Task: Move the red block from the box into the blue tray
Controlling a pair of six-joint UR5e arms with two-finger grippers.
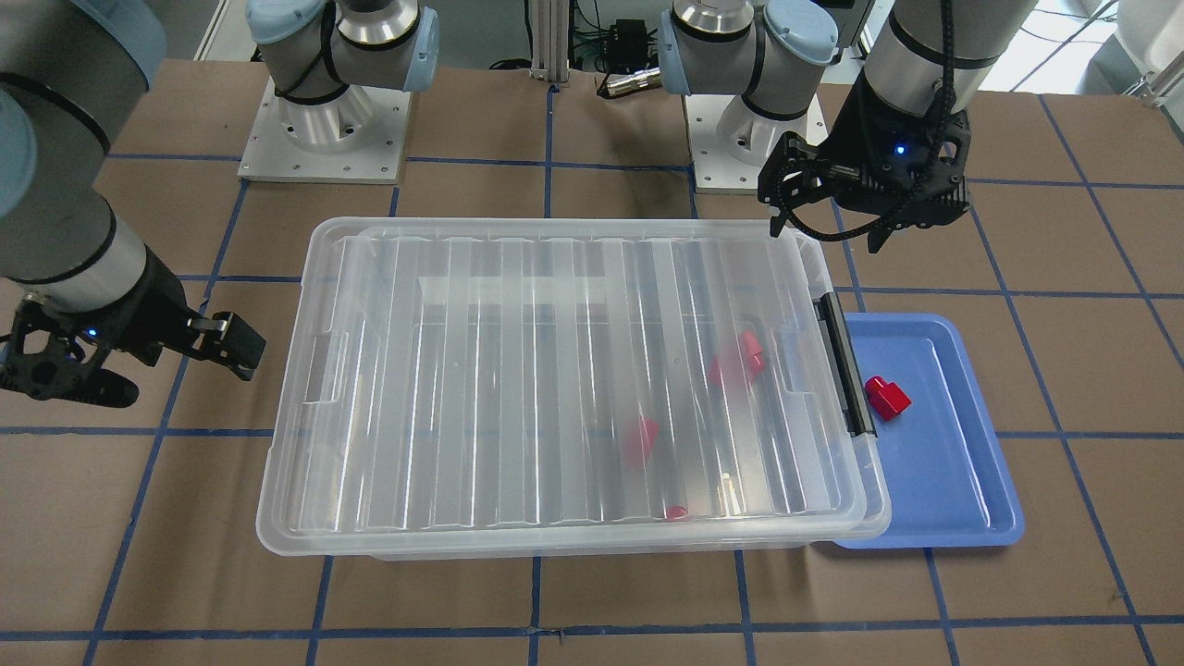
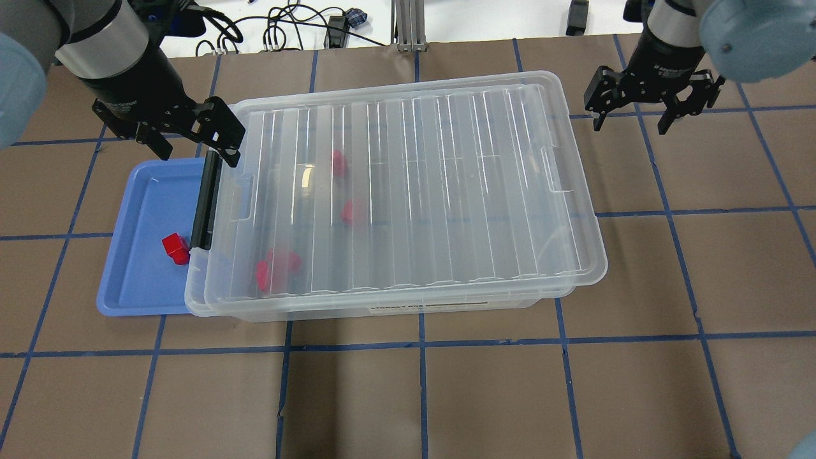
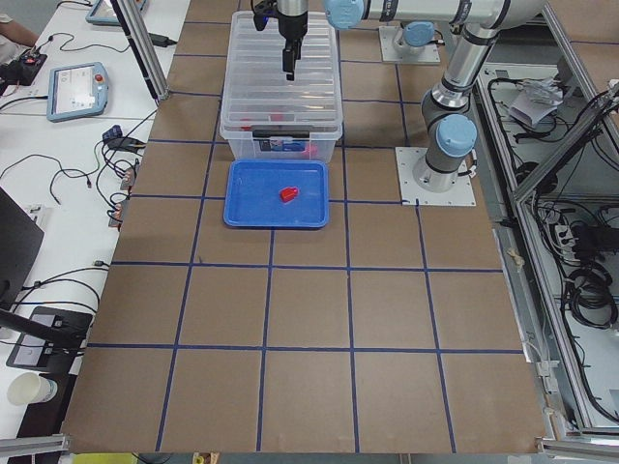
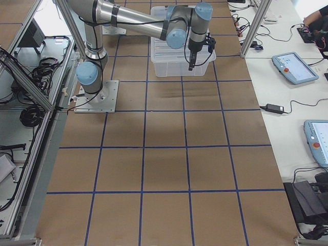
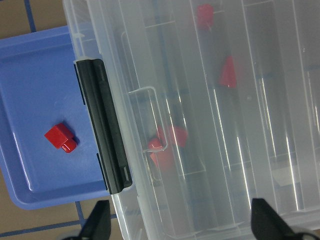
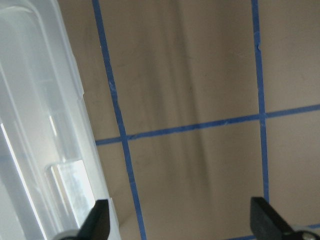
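Observation:
One red block (image 2: pixel 175 248) lies in the blue tray (image 2: pixel 140 210), near the tray edge that tucks under the box (image 2: pixel 414 191). It also shows in the front view (image 1: pixel 886 397) and the left wrist view (image 5: pixel 60 137). The ribbed lid is on the box, with its black latch (image 2: pixel 204 201) on the tray side. Four more red blocks (image 2: pixel 275 266) show blurred through the lid. My left gripper (image 2: pixel 197 153) is open and empty, above the latch end of the box. My right gripper (image 2: pixel 630 126) is open and empty, above bare table beyond the box's other end.
The table is brown paper with a grid of blue tape lines (image 2: pixel 421 341). The two arm bases (image 1: pixel 324 129) stand behind the box. The box lid overhangs part of the tray's rim (image 1: pixel 953 541). Monitors and cables lie off the table's far side (image 3: pixel 77 92).

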